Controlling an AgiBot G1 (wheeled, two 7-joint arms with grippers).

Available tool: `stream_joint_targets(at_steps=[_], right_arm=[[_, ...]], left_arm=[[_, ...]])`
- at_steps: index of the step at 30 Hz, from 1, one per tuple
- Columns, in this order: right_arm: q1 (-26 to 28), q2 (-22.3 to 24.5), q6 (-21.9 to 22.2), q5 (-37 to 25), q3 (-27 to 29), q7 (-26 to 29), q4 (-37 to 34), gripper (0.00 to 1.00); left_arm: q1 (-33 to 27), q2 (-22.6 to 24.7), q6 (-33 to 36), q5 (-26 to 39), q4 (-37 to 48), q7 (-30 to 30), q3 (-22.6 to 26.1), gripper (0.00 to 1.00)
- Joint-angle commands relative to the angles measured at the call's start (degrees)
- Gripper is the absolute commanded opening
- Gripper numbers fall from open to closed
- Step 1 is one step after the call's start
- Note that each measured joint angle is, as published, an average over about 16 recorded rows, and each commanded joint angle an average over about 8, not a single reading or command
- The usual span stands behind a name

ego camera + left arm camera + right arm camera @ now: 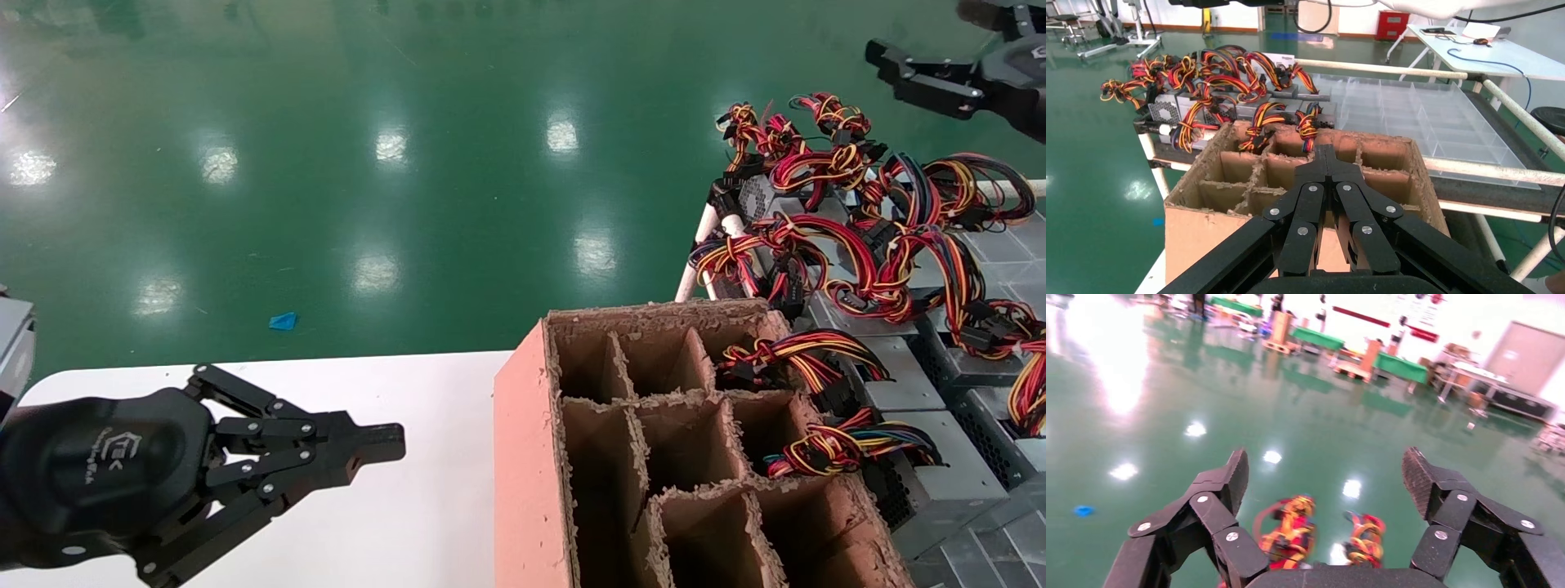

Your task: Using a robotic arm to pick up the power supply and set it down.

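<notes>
Several silver-grey power supplies (903,371) with red, yellow and black wire bundles (858,245) lie packed on a rack at the right. They also show far off in the left wrist view (1165,110). My right gripper (917,31) hangs open above and beyond them with nothing between its fingers. In its own view (1324,462) blurred wire bundles (1291,533) pass below the jaws. My left gripper (392,445) is shut and empty over the white table (409,523). It points at a cardboard box (1326,150).
A brown cardboard box (523,457) with divider cells stands at the table's right end, beside the rack. Two wire bundles (784,351) drape into its cells nearest the rack. Clear compartment trays (1413,116) lie to the right of the power supplies. A blue scrap (283,321) is on the green floor.
</notes>
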Motion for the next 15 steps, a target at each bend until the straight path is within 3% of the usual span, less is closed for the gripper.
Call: stream_joint_targets(at_steps=[1,3,15], right_arm=[[-1.46,0.48,-1.35,1.03,-0.25,1.21,2.38,1.00],[-2.92,0.96,-2.68,2.05,-0.49,2.42,4.75,1.00],[-11.68,3.84,-10.74,8.20,-1.97,9.67,19.02,1.00]], left_arm=[[0.00,0.00,0.00,0.00,0.00,0.00,0.00,0.76],[0.00,0.00,0.00,0.00,0.00,0.00,0.00,1.00],[0.00,0.00,0.00,0.00,0.00,0.00,0.00,1.00]])
